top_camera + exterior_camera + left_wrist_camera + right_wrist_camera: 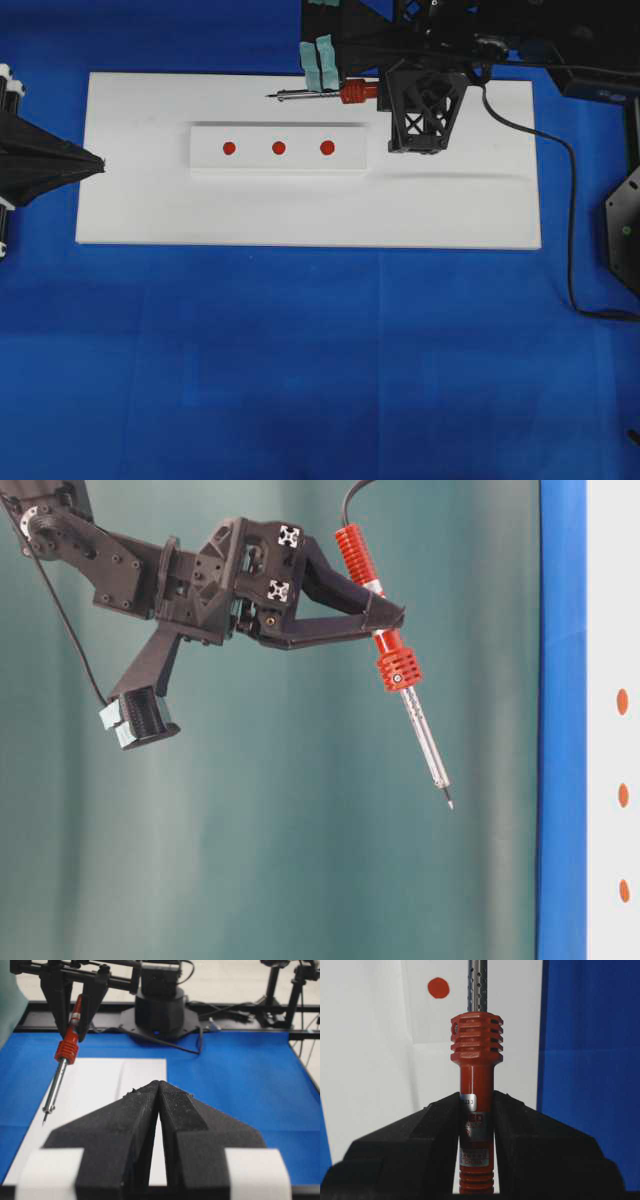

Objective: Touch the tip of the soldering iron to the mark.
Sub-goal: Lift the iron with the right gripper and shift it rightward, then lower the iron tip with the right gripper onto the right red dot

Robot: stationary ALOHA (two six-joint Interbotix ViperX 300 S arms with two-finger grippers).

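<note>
iron (398,668) clamped by handle in right gripper (476,1110), aloft over board's (300,210) far edge | tip (449,803) clear of marks (327,148) | left gripper (158,1091) closed, empty | next: lower slowly, keep tilt, aim at one dot

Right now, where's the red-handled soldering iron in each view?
Overhead: red-handled soldering iron top centre, held above the white board's far edge.
Table-level: upper centre, tilted, tip down-right.
Left wrist: upper left, hanging tip-down.
Right wrist: centre, clamped in the right hand.
Shared landmark: white board.
</note>
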